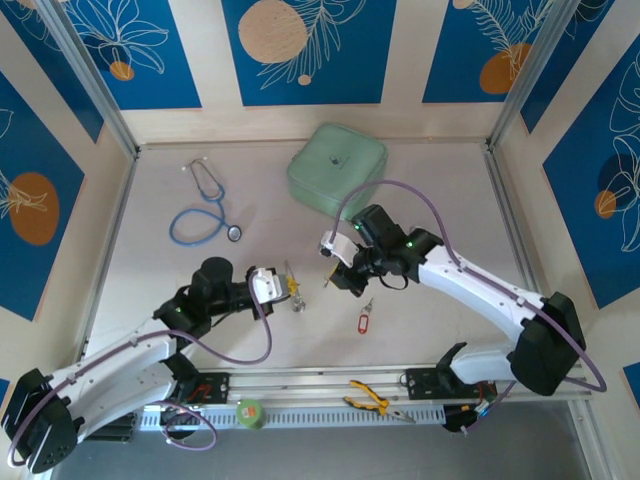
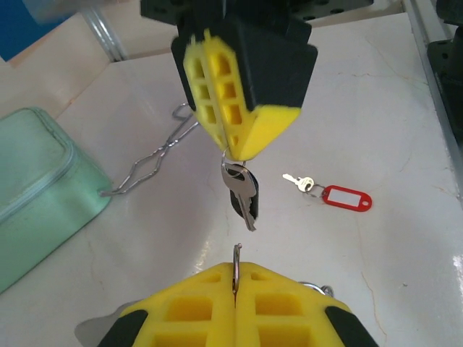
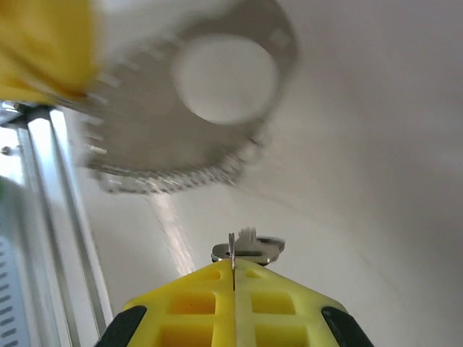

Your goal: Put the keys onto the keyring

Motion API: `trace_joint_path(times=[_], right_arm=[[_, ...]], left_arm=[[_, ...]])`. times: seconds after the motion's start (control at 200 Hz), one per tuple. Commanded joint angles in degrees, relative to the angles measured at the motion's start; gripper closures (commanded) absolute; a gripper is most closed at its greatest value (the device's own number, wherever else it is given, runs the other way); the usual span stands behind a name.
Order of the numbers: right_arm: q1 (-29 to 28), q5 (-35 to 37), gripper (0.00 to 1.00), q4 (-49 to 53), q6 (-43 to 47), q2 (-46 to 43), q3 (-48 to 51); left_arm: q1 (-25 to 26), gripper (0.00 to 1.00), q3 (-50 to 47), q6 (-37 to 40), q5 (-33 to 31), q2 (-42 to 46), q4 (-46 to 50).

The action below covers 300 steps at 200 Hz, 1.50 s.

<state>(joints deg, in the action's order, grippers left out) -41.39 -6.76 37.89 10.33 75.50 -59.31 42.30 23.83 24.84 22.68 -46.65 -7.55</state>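
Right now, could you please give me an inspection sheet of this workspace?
Surface: pale table, nothing spilled seen.
Job's things: keys hang from the right gripper; red-tagged key lies on the table; keyring blurred in the right wrist view.
Clutter: stethoscope, green pouch, wire clip on the table; pliers, tape roll by the near rail.
Grippers: left gripper shut on a thin metal edge, apparently the keyring; right gripper shut on the keys.
Cables: purple cables loop off both arms.
Surroundings: blue floral wall panels.

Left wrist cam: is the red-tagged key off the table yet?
No. The red-tagged key lies flat on the table, with nothing gripping it.
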Motion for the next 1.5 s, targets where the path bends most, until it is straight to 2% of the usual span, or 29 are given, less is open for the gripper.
trace_joint_path(times=[0.0, 0.09, 0.21, 0.46, 0.78, 1.005, 1.35, 1.495], right_arm=[[0.4, 13.9, 1.00, 16.0, -18.5, 3.8, -4.2], [1.5, 15.5, 1.00, 22.9, -25.3, 7.3, -7.0], [2.6, 12.3, 1.00, 27.4, -26.8, 12.5, -9.8], [3.6, 8.4, 1.00, 24.0, -25.5, 25.4, -16.1], [4.1, 9.0, 1.00, 18.1, -26.1, 36.2, -22.9], [4.2, 9.1, 1.00, 16.2, -26.6, 39.1, -24.2], [4.2, 8.6, 0.80, 15.0, -27.6, 40.3, -24.9], [4.2, 8.7, 0.78, 14.9, -27.9, 40.7, -25.2]], left_arm=[[0.5, 1.00, 0.0, 1.2, -1.2, 1.5, -0.3], [0.4, 1.00, -0.1, 1.3, -1.5, 1.4, -0.6], [0.5, 1.00, -0.2, 1.4, -1.5, 1.4, -1.0], [0.5, 1.00, -0.4, 1.2, -1.3, 1.9, -0.5], [0.5, 1.00, -0.5, 1.2, -1.5, 2.3, -0.7], [0.5, 1.00, -0.4, 1.4, -1.6, 2.3, -0.3], [0.5, 1.00, -0.4, 1.5, -1.5, 2.1, -0.3], [0.5, 1.00, -0.3, 1.6, -1.5, 2.1, -0.2]])
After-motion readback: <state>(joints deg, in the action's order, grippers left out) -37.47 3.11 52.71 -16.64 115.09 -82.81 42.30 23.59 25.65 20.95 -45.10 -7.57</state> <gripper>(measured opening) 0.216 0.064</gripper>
